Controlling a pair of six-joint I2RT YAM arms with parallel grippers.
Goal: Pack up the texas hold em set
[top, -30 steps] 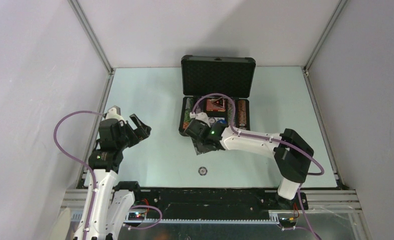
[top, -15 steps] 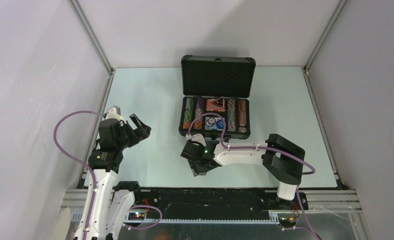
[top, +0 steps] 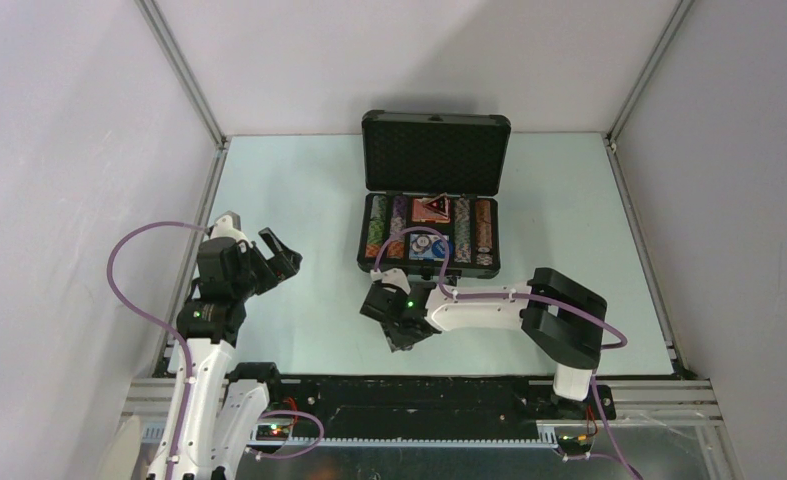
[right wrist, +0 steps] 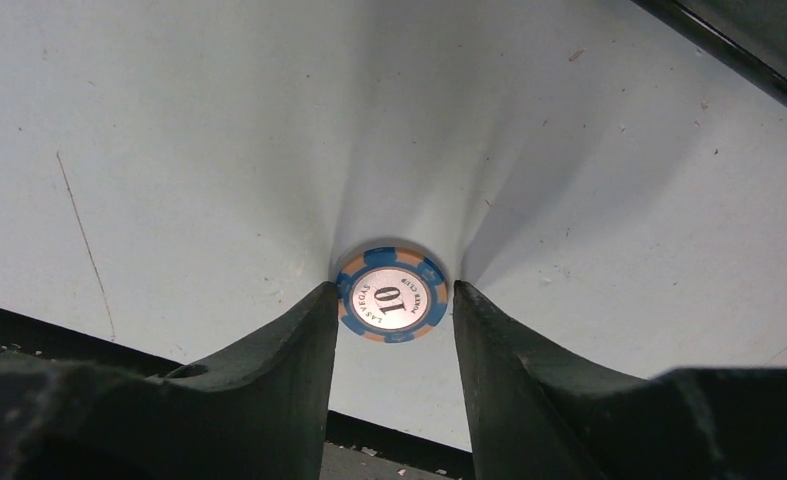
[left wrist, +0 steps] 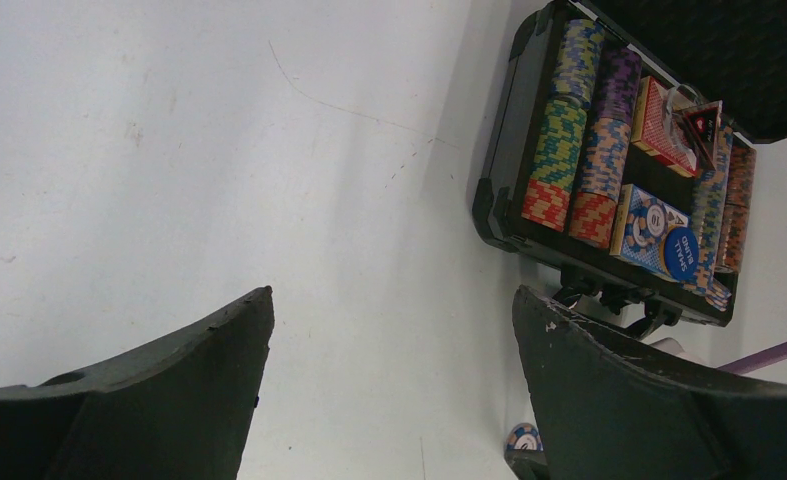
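Observation:
The black briefcase [top: 364,245] stands open at the table's far middle, lid [top: 435,152] upright. It holds rows of multicoloured chips [left wrist: 559,150], a red-patterned card deck [left wrist: 657,122], a dark triangular marker [left wrist: 702,122] and a blue round button [left wrist: 681,252]. One blue-and-orange "10" chip [right wrist: 392,294] lies flat on the table in front of the case. My right gripper [right wrist: 394,300] is down at the table with its fingers pressed on either side of this chip; it also shows in the top view [top: 401,338]. My left gripper [left wrist: 389,300] is open and empty, raised at the left [top: 281,256].
The case handle [left wrist: 619,300] juts toward me from the case's near wall. The black rail [top: 409,392] at the table's near edge lies just behind the right gripper. Grey walls with metal posts [top: 184,75] close in the table.
My right arm has pulled back from the case's near edge to the loose chip at the table's front and dropped onto it. The left arm has not moved.

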